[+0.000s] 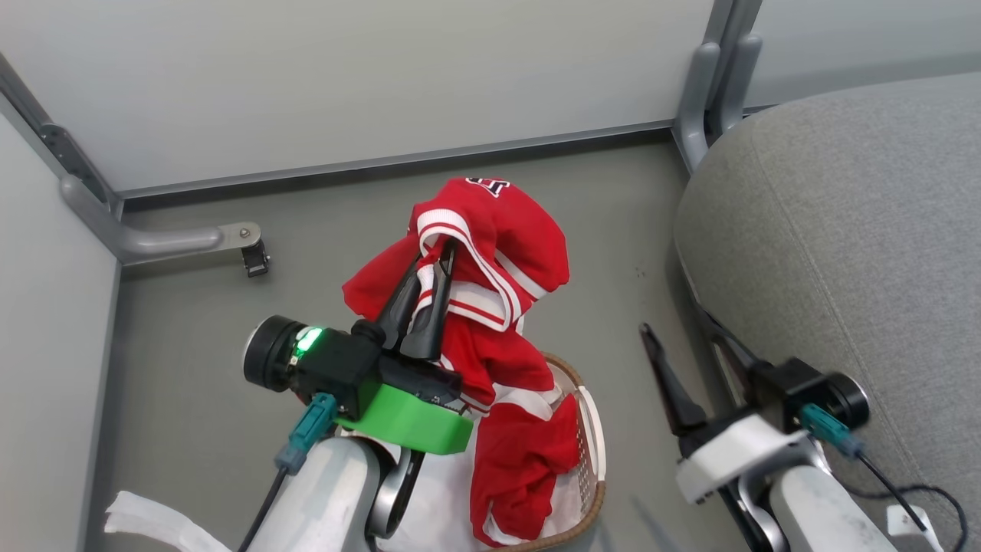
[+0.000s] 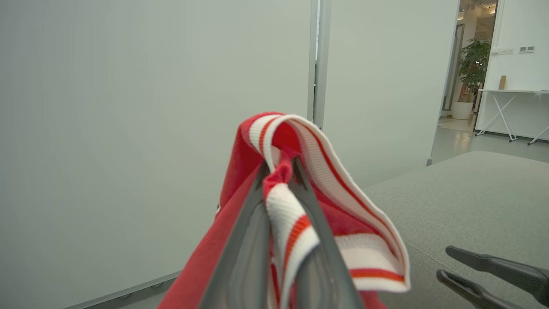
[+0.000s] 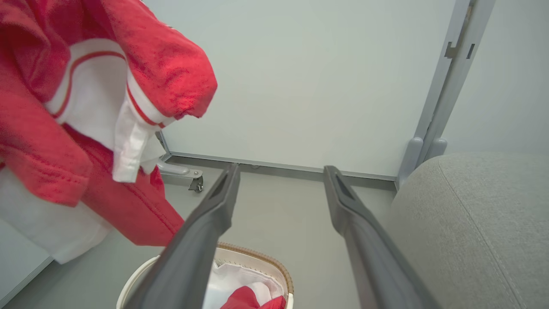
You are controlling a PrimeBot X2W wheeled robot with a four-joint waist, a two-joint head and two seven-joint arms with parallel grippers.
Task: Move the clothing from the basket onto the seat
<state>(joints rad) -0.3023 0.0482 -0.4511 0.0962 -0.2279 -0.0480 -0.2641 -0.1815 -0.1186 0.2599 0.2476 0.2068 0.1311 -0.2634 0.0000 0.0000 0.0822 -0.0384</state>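
Soft and light, the red jersey (image 1: 506, 245) hangs limp from the left gripper (image 1: 434, 261), clamped on its striped trim (image 2: 319, 165), likely the sturdiest hold; the right gripper (image 1: 674, 320) gapes empty.

No legible txt; jersey (image 1: 529, 245) lettering partly hidden, unreadable.

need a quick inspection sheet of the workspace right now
surface: grey floor under the basket
job's things: jersey hangs from left gripper above basket; more red cloth in basket; seat at right, nothing seen on it
clutter: white sheet in basket; white scrap on floor
grippers: left gripper shut on jersey trim; right gripper open, empty, beside seat
cables: teal-plugged lead on left wrist, another on right
surroundings: white panels, grey posts, caster; plant and table beyond
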